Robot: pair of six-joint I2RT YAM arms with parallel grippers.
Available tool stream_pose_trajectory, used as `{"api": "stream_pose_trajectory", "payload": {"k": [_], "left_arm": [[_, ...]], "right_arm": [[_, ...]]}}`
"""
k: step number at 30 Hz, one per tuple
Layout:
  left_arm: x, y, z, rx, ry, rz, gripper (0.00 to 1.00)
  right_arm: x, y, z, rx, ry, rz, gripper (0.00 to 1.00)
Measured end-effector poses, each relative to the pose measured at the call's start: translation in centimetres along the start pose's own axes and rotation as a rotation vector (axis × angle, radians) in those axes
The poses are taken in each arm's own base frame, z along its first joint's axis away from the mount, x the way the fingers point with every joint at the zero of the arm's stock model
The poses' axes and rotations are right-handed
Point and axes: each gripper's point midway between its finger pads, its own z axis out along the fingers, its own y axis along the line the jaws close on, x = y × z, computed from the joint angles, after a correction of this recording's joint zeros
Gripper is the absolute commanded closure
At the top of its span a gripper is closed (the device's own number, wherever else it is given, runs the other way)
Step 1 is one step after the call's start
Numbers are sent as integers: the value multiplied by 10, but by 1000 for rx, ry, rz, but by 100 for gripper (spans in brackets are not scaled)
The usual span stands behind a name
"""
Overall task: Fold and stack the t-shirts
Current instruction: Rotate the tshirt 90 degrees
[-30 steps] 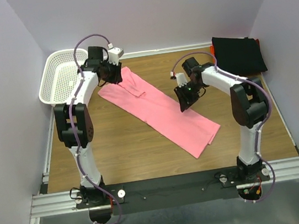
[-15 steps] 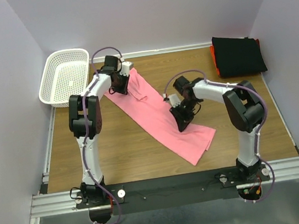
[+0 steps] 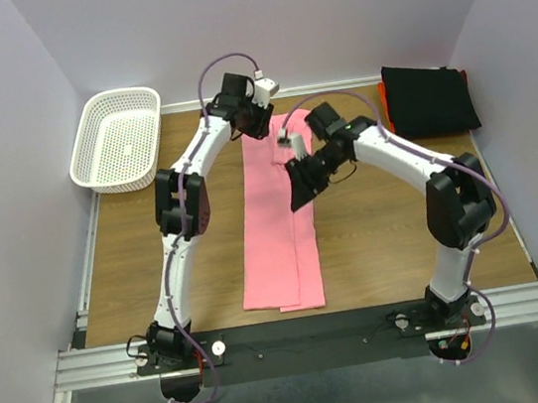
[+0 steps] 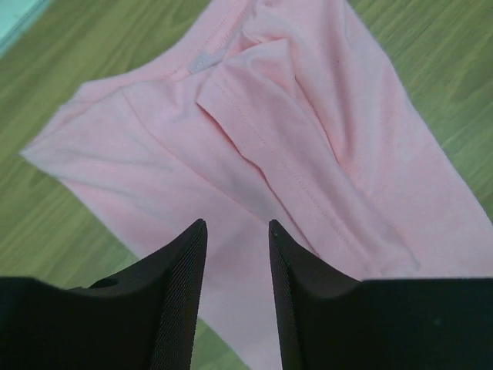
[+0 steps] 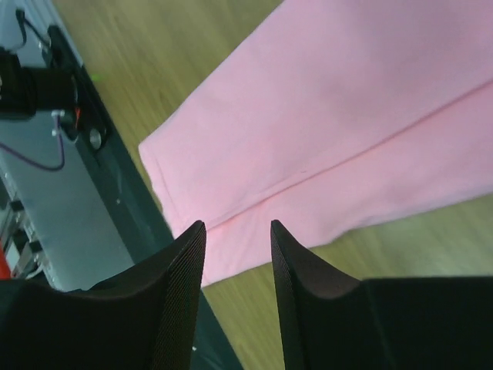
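**Risk: long pink strip could unfold or skew at the next grab**

On the desk (image 3: pixel 157 257) the pink t-shirt (image 3: pixel 276 251) is laid as a long narrow strip, with its near end at the desk's front edge. It could be dragged off there. The black t-shirt (image 3: pixel 430 99) is kept far right. The left claw (image 4: pixel 236 225) over the collar end and the right claw (image 5: pixel 237 225) over mid-strip are parted and empty. If only one layer gets pinched, the fold would be undone.

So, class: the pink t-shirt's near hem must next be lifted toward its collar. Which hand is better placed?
Probably the right hand: it hangs open over the middle of the pink t-shirt, nearer the hem. The left hand is at the far collar end.
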Motion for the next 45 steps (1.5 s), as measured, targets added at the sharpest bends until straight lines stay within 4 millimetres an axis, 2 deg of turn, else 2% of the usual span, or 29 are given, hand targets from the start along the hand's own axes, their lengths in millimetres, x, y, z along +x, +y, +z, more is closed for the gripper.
{"api": "stream_pose_trajectory", "payload": {"k": [2, 5, 6, 7, 10, 12, 14, 17, 18, 21, 26, 29, 33, 41, 45], "left_arm": [[-7, 1, -19, -5, -21, 0, 52], [-29, 7, -68, -7, -94, -3, 52], [-31, 8, -77, -5, -106, -6, 52], [-35, 8, -94, 2, -132, -7, 52], [-28, 3, -126, 28, -162, -22, 55], [-18, -6, -133, 60, -168, -32, 58], [-4, -18, -128, 106, -151, -46, 59], [33, -37, -112, 174, -87, -90, 61], [48, -44, -107, 196, -57, -110, 62], [75, -57, -99, 232, -4, -148, 63], [94, -64, -89, 261, 25, -189, 64], [103, -62, -76, 265, 39, -209, 65], [120, -58, -51, 273, 78, -247, 68], [96, -39, -27, 269, 30, -259, 68], [87, -31, -18, 264, 18, -257, 62]], "right_arm": [[-23, -9, -17, 24, -68, -5, 53], [-56, -43, -40, 90, -159, 30, 53], [-62, -53, -43, 109, -170, 40, 54], [-70, -67, -46, 135, -189, 52, 54], [-82, -102, -41, 198, -201, 95, 57], [-91, -119, -31, 226, -200, 119, 58], [-96, -140, -21, 264, -195, 138, 59], [-100, -167, -11, 337, -186, 164, 61], [-99, -172, -7, 342, -179, 171, 61], [-102, -191, -4, 403, -177, 177, 62], [-105, -221, 4, 476, -176, 185, 64], [-106, -237, 7, 509, -178, 196, 64], [-121, -254, 1, 565, -219, 184, 64], [-152, -286, -8, 642, -308, 149, 64], [-162, -300, -14, 678, -349, 135, 63]]}}
